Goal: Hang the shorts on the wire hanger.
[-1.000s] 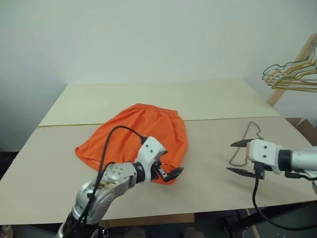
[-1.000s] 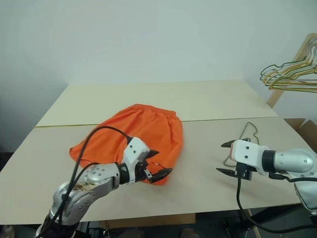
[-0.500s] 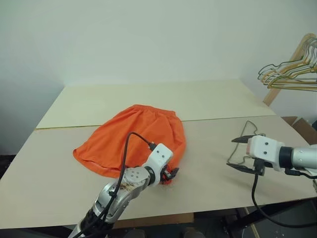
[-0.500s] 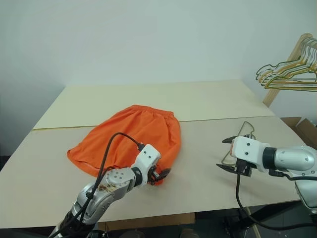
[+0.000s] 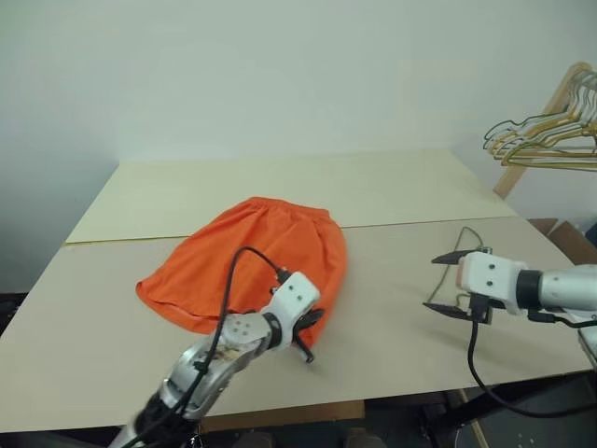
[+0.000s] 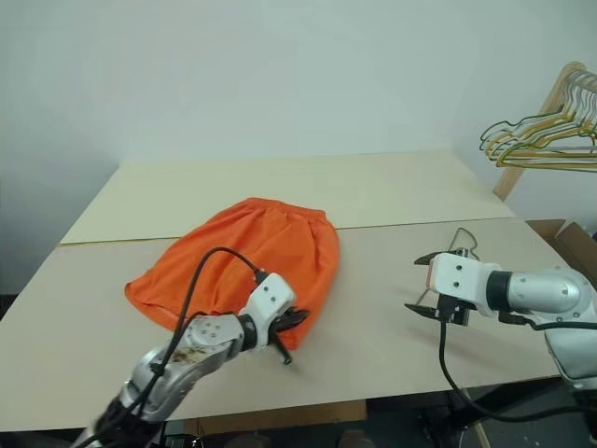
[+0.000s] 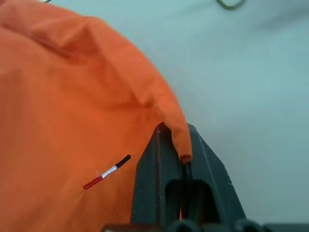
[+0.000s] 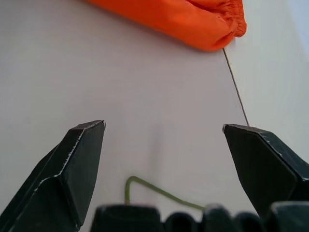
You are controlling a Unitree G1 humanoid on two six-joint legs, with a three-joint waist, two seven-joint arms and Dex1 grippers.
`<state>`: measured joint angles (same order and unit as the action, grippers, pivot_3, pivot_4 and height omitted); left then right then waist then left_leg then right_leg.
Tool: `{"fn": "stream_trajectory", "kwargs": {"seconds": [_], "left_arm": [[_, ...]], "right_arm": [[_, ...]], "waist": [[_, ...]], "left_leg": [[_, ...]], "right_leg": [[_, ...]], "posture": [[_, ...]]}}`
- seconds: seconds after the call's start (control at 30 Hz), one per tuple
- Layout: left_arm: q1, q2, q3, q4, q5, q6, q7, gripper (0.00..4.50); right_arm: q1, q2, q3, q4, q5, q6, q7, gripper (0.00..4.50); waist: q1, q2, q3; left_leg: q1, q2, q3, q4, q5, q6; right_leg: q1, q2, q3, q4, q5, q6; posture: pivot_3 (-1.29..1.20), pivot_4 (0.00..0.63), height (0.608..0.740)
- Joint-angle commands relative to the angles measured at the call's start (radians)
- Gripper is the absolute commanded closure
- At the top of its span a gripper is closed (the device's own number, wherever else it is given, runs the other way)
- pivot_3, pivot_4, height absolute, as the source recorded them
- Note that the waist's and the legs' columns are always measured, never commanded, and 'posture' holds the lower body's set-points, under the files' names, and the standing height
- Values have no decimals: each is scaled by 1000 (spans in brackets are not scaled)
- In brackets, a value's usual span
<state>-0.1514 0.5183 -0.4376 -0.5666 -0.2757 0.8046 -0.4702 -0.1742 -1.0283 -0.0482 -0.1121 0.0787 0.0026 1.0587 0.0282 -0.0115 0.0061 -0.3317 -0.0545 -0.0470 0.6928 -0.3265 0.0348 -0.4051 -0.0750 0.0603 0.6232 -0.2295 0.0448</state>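
The bright orange shorts [image 5: 244,261] lie spread on the table [image 5: 112,327], waistband toward the far side. My left gripper [image 5: 308,336] is at their near right hem, shut on a fold of the orange fabric [image 7: 179,145]. At the table's right side my right gripper [image 5: 433,282] hangs open just above the thin grey wire hanger [image 5: 464,235], which lies flat and is partly hidden behind the gripper. In the right wrist view a bend of the hanger's wire [image 8: 140,182] runs between the open fingers near their base, with the shorts [image 8: 193,19] beyond.
A wooden rack with bunched gold, green and dark hangers [image 5: 546,140] stands off the table's far right corner. A seam [image 5: 420,222] crosses the tabletop from left to right behind the shorts. A cardboard box [image 5: 569,238] sits by the right edge.
My left gripper has sunk to the near right hem of the shorts and shut on the fabric. The right gripper stays open over the hanger.
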Motion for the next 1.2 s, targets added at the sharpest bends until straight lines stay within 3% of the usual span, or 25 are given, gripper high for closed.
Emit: {"fn": "stream_trajectory", "kwargs": {"seconds": [0.03,0.23,0.33,0.5,0.63,0.8,1.17,1.2], "left_arm": [[55,101,86,-107,-11,-135,-113,4472],[273,292,340,-214,-124,-306,-327,4472],[380,343,463,-245,-161,-345,-390,4472],[519,366,694,-272,-215,-367,-455,4472],[610,364,799,-285,-219,-384,-498,4472],[686,347,880,-300,-220,-397,-524,4472],[716,321,931,-304,-226,-408,-542,4472],[717,319,935,-303,-228,-408,-544,4491]], "right_arm": [[-114,50,68,85,-96,-138,-55,0],[-337,188,251,411,-335,-462,-203,0],[-431,233,321,573,-431,-596,-277,0],[-572,316,430,812,-549,-757,-369,0],[-656,374,493,974,-633,-843,-463,0],[-726,450,541,1107,-698,-899,-584,0],[-816,555,597,1274,-763,-891,-721,0],[-822,563,599,1286,-764,-888,-721,177]], "waist": [[1,0,0],[2,-1,2],[12,-1,4],[19,-2,5],[19,-3,6],[20,-4,7],[21,-4,7],[21,-4,7]], "left_leg": [[-1,0,-1,0,1,-2],[1,0,0,0,2,-3],[0,0,-1,0,3,-5],[0,0,-2,-1,3,-5],[2,-1,-2,-3,3,-5],[4,-1,-2,-7,5,-9],[11,-1,-2,-13,5,-9],[11,-1,-2,-13,5,-9]], "right_leg": [[0,0,-1,0,0,0],[0,-1,-1,1,-1,-1],[0,-1,-2,1,-2,-2],[-1,-1,-3,1,-2,-3],[0,-1,-3,3,-3,-4],[0,0,-2,3,-4,-5],[2,0,-1,6,-5,-7],[2,0,-1,6,-5,-7]], "posture": [[64,0,740],[102,0,740],[125,0,740],[168,0,740],[195,0,740],[221,0,740],[246,0,740],[246,0,740]]}}
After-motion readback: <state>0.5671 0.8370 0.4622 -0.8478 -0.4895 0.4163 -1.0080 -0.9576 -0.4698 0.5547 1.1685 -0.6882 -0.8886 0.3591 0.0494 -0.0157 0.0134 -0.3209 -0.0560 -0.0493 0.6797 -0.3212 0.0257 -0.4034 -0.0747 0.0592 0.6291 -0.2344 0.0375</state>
